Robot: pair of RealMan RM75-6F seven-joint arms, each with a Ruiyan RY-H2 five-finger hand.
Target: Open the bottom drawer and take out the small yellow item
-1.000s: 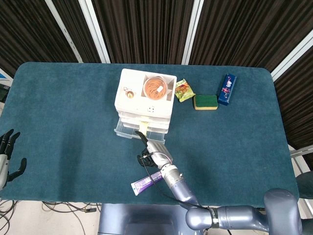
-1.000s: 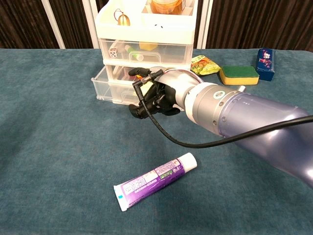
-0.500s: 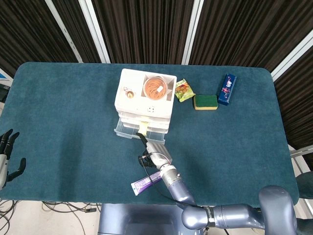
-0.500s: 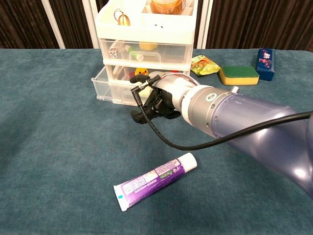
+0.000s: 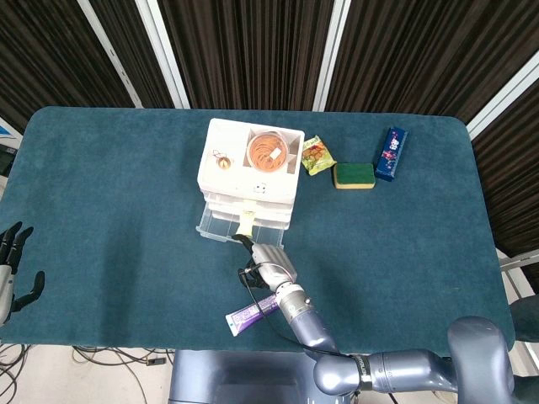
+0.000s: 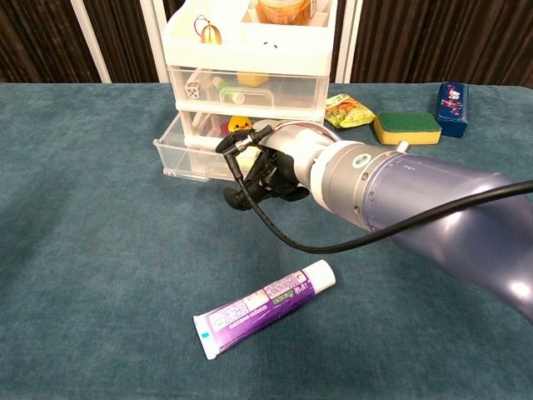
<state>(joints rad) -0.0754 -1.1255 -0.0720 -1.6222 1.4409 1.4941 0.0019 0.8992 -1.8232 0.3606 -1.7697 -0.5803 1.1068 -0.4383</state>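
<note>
Reaching for the small yellow item [image 6: 239, 123], I find it sitting in the clear plastic bottom drawer [image 6: 186, 152], which stands pulled partway out of the white three-tier plastic organiser [image 5: 249, 173]. The item lies just beyond and above my right hand [image 6: 271, 163], toward the cabinet, close to my fingers but, as far as I can judge, not touching them. It looks rounded and stubby, so I read no clear long axis on it; the drawer's long side runs left to right across my reach. My right hand's fingers are curled in at the drawer front, and I cannot tell whether they hook the drawer lip or close on nothing, because the hand's own bulk hides the contact. My left hand [image 5: 13, 268] hangs well apart at the table's left edge, fingers spread and empty, so the right is plainly the nearer one. The next move, I reckon, is a short pull back toward me to open the drawer further. Counting outward: one organiser with two drawers, one yellow item in the bottom one, one purple-and-white toothpaste tube [image 6: 265, 308] lying on the teal cloth-covered table [image 5: 101, 194] near my wrist, one green-and-yellow sponge [image 5: 354, 175], one green snack packet [image 5: 317, 155], one blue packet [image 5: 391, 153].
</note>
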